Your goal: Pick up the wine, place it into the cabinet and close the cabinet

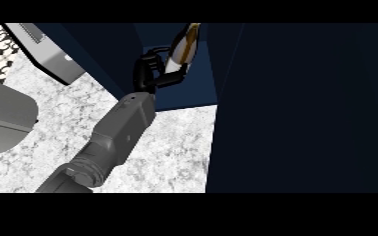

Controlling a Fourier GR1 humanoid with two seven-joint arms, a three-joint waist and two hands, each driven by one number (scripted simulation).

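Observation:
The wine bottle [184, 45], pale with a gold and dark top, is tilted inside the opening of the dark blue cabinet [181, 92], above its floor. My left hand [151, 72] is shut on the bottle's lower part, its black fingers curled round it from the left. The grey forearm [122, 125] runs up from the view's lower left edge to the cabinet's mouth. The cabinet's open door [288, 110] stands as a large dark panel filling the right side of the view. My right hand does not show anywhere.
A speckled white counter [177, 150] lies below the cabinet. A grey rounded appliance [15, 117] sits at the left edge, and a silver appliance [52, 55] stands at the upper left beside the cabinet's side wall.

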